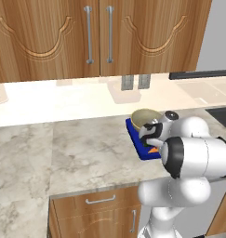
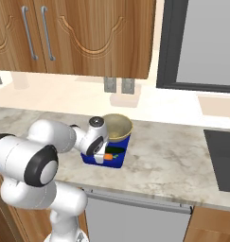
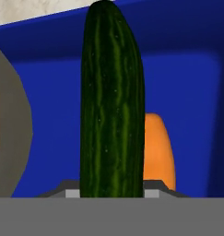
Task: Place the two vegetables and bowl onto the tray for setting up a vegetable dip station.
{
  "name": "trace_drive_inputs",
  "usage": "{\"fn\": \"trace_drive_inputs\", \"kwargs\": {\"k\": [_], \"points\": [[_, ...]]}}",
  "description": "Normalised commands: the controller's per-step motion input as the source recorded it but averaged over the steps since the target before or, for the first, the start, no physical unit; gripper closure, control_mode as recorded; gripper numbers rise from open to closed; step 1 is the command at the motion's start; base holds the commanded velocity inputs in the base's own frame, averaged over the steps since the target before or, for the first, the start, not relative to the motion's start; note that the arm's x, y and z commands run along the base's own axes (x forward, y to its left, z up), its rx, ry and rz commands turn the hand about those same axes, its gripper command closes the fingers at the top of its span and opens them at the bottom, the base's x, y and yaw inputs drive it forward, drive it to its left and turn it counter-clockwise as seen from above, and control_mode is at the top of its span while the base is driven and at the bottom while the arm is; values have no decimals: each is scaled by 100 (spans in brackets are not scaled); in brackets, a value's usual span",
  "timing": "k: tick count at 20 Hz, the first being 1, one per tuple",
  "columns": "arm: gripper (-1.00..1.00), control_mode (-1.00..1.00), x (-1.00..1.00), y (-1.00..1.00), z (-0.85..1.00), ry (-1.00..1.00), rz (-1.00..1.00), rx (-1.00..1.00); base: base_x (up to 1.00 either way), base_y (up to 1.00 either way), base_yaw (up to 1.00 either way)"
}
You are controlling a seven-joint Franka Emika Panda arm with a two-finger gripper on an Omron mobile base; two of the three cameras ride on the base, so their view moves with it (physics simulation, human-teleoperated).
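Observation:
The dark green cucumber (image 3: 111, 106) runs straight up the hand view, its near end between my gripper's (image 3: 111, 191) two finger tips, which are shut on it. It is low over the deep blue tray (image 3: 187, 83); I cannot tell whether it touches the floor. A small orange vegetable (image 3: 157, 147) lies on the tray right beside it. The tan bowl (image 3: 9, 133) sits at the left edge. In the right base view the bowl (image 2: 117, 126) stands on the tray's (image 2: 117, 163) far end, with the cucumber (image 2: 115, 150) and the orange vegetable (image 2: 108, 156) by my gripper (image 2: 101, 153).
The tray (image 1: 133, 132) sits toward the back of a marble counter (image 1: 77, 148). Wooden wall cabinets (image 1: 96, 32) hang above, drawers (image 1: 100, 204) are below. A dark cooktop (image 2: 223, 156) lies to the right. My own arm (image 1: 198, 155) covers part of the tray.

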Motion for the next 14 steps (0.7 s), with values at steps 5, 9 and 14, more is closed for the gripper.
{"fn": "trace_drive_inputs", "kwargs": {"k": [5, 9, 14], "points": [[-100, -100, 0, 0, -5, 0, 0, 0, 0, 0, 0], [-100, -100, 0, 0, -1, 0, 0, 0, 0, 0, 0], [-100, -100, -1, 0, 8, 0, 0, 3, 0, 0, 0]]}}
